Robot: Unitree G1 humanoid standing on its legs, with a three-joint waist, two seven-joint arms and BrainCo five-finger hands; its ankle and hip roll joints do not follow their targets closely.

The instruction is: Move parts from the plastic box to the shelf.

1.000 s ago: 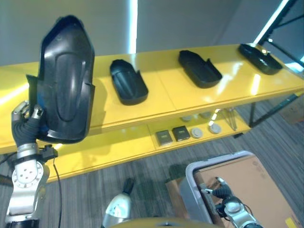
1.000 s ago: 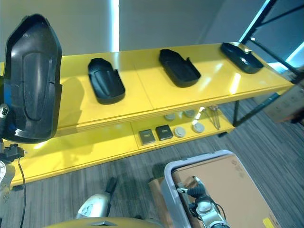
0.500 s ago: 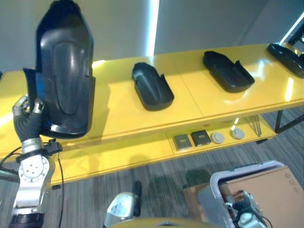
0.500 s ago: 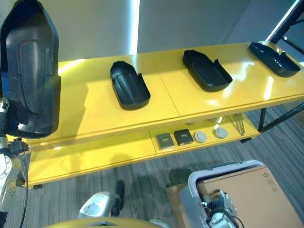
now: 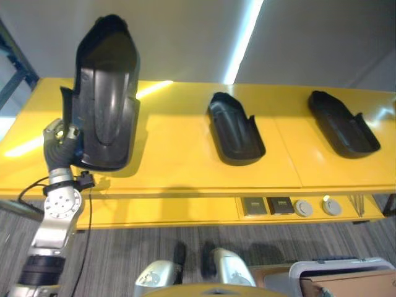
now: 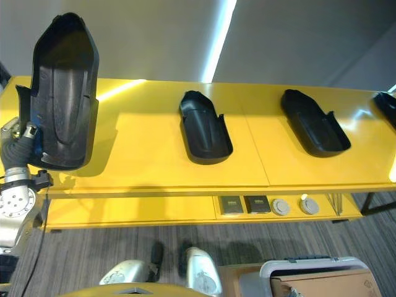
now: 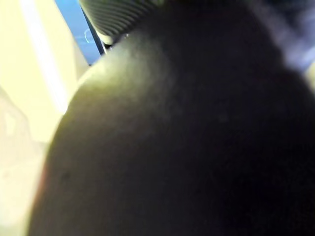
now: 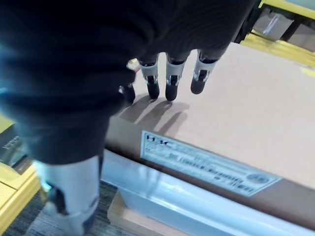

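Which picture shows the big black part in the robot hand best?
The right eye view: the whole black part shows upright above the yellow shelf, held by the left robot hand. The left eye view shows nearly the same. The left wrist view shows a dark blurry surface.

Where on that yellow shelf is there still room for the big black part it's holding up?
The widest bare stretch of the yellow shelf lies between the held black part in the left hand and the middle black part. A narrower gap lies between that and the right black part. The lower shelf is mostly bare around the small parts.
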